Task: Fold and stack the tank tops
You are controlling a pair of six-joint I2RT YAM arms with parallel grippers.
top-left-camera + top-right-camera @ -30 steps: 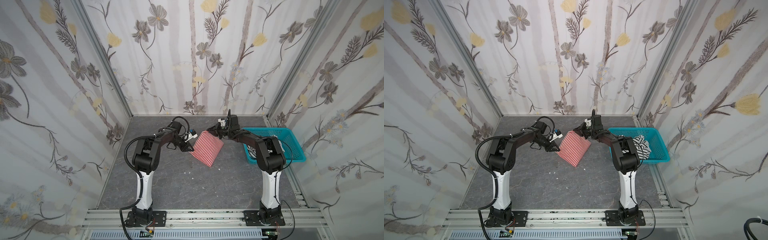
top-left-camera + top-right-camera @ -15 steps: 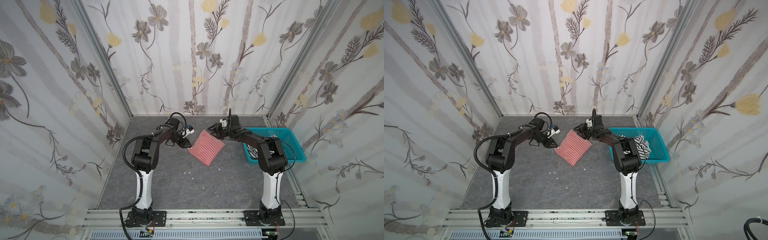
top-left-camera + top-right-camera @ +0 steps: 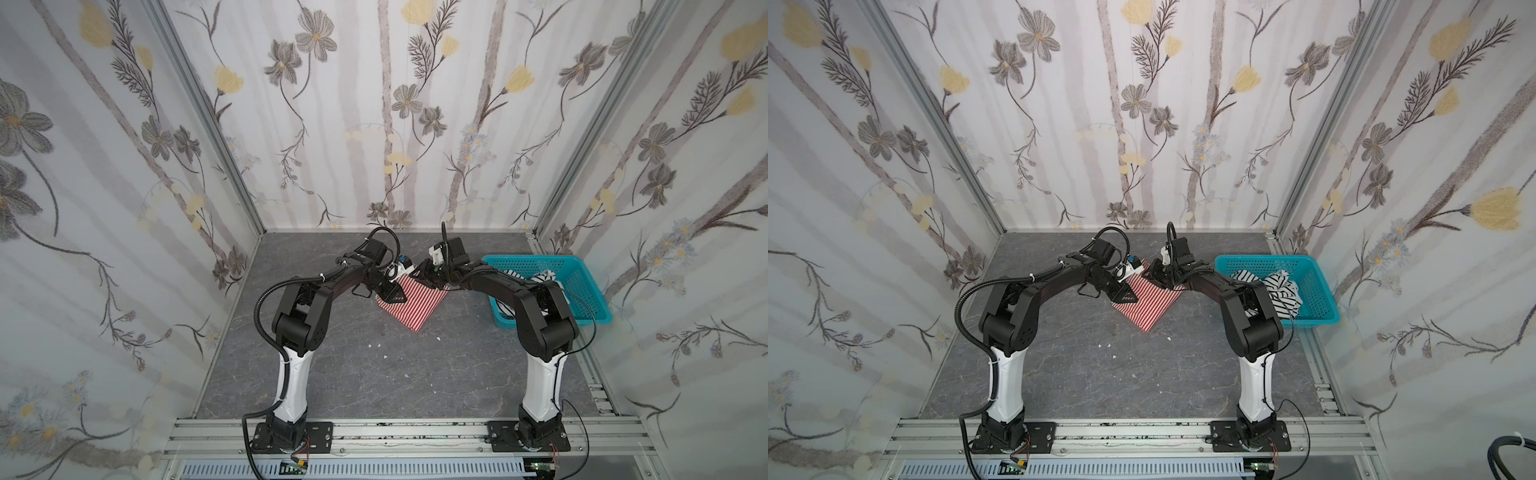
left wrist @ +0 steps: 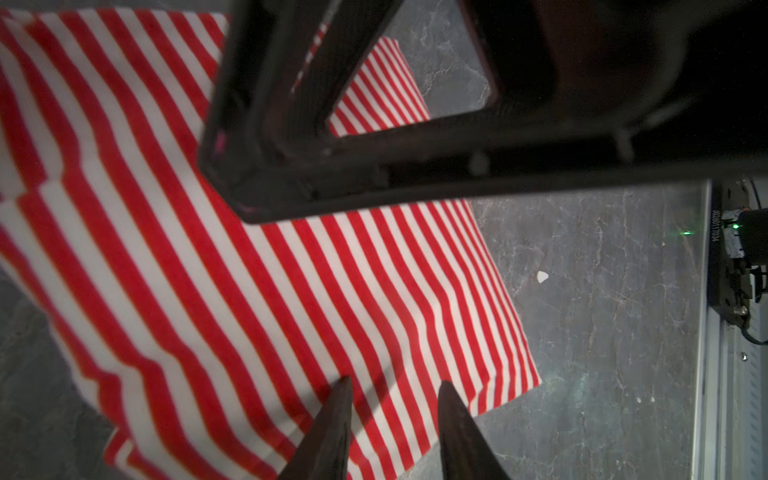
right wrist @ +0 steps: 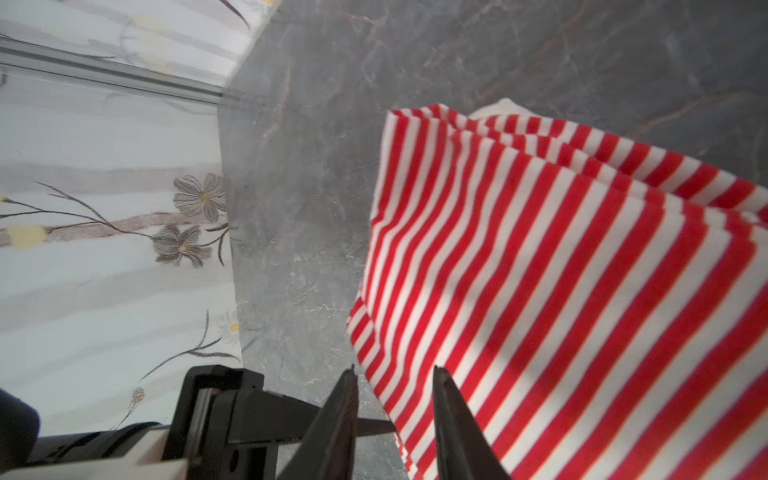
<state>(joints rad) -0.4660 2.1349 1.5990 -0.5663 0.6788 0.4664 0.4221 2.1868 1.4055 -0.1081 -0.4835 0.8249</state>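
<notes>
The folded red-and-white striped tank top lies flat on the grey table at the middle back. My left gripper hovers over its left corner, open, with nothing between the fingers; in the left wrist view the gripper shows the striped cloth below it. My right gripper stands at the top's far corner, also open and empty; in the right wrist view the gripper is over the cloth's edge. The black-and-white striped tank top lies crumpled in the basket.
A turquoise mesh basket stands at the back right beside the right arm. Small white scraps dot the table in front of the red top. Flowered walls close in the table on three sides.
Both grippers have opened and let go of the red-striped top, which now lies flat instead of hanging between them. The left gripper has come back over its left corner.
</notes>
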